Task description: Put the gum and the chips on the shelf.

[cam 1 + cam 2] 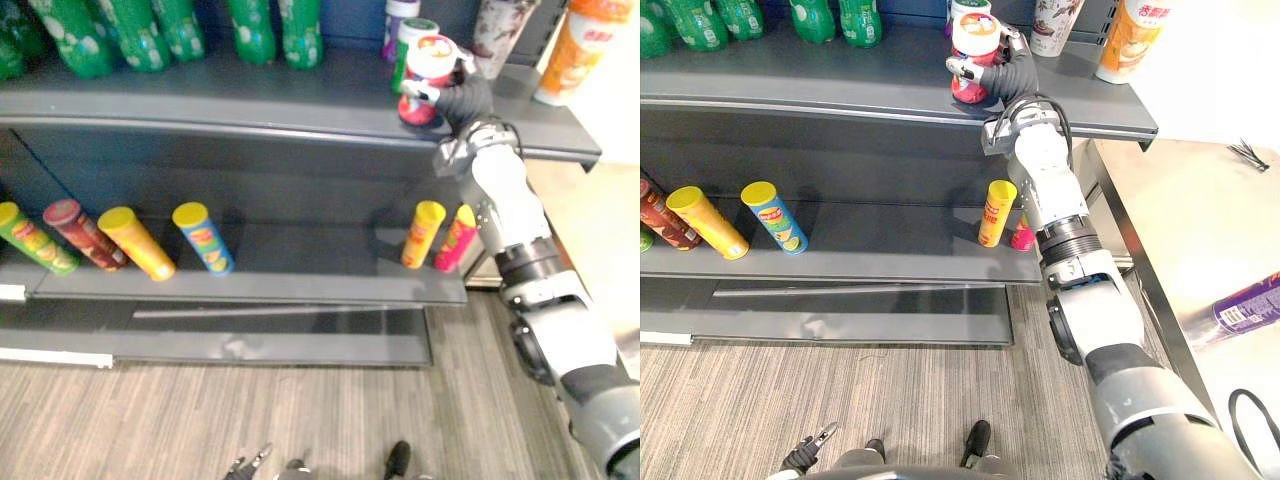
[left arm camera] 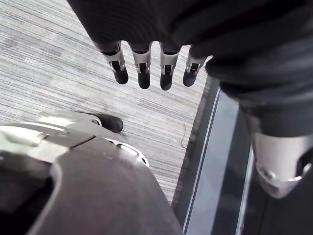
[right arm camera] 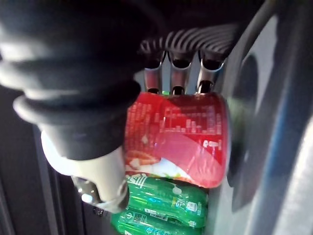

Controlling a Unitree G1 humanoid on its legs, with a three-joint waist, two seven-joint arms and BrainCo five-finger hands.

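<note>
Gum tub, red with a white lid, is our concern, and it sits at the far end of our reach, so we work outward to it.

Nearest us, our left hand hangs low over the floor, fingers straight and holding nothing. To our right a purple can lies on its side on the pale desk; we judge it may be the chips to be shelved.

Farther out, the lower shelf carries leaning chip cans: 4 at the left and 2 at the right.

Above that, on the top shelf near its front edge, our right hand has fingers and thumb curled round the gum tub's middle. Its base looks to be on or just at the shelf; we cannot tell which. Green bottles stand behind.

We judge the tub light, rigid and smooth-walled, so slippery under hard fingertips. Mid-body is the sound place to hold it, since the lid could pop off.
</note>
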